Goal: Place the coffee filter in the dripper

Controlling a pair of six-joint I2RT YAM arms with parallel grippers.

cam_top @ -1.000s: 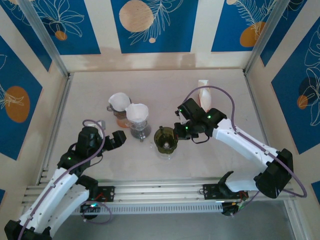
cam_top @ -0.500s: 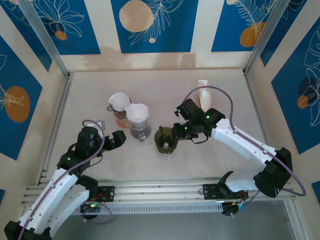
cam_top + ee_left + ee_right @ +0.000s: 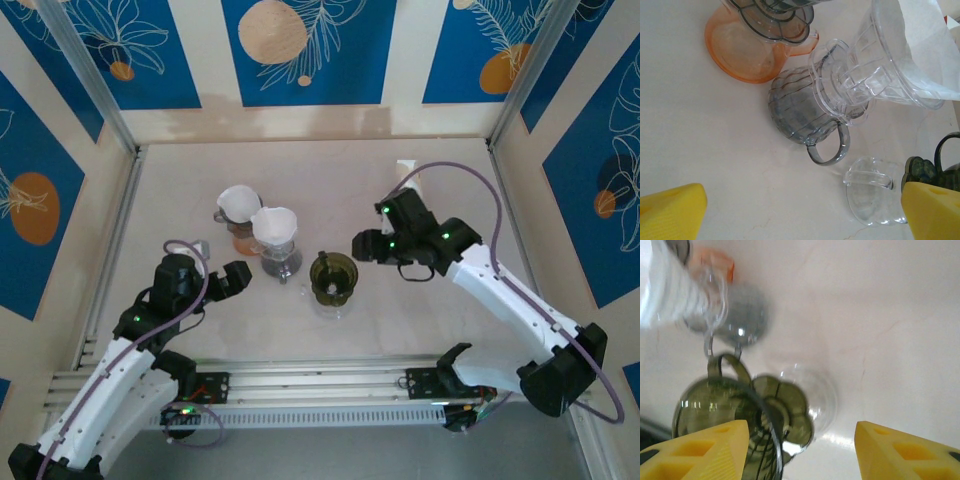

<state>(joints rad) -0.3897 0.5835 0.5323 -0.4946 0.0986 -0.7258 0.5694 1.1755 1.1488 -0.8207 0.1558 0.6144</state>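
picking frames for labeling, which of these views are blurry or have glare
Right wrist: blurred throughout, the green dripper smeared, with small bright glints on its rim. Left wrist: sharp, the ribs of the clear dripper and the paper filter inside it read crisply. Top external: even light, soft shadows, no glare on the table.

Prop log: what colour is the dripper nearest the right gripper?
The dripper is translucent olive green; top external view shows it best.
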